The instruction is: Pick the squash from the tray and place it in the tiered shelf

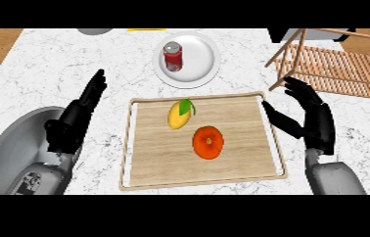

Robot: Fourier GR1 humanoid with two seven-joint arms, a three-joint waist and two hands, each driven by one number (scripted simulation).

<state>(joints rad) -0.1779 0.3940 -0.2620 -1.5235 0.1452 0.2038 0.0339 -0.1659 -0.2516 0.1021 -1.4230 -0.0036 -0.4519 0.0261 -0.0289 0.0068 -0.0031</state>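
Observation:
A wooden tray lies on the marble counter in the middle of the head view. On it are a yellow fruit with a green leaf, toward the tray's far left, and an orange-red round squash just nearer. The wooden tiered shelf stands at the upper right. My right hand hovers open at the tray's right edge, fingers spread, apart from the squash. My left hand rests open to the left of the tray, fingers straight.
A white plate beyond the tray carries a red can. A grey object peeks in at the top left edge. The counter's wooden edge shows at the far left.

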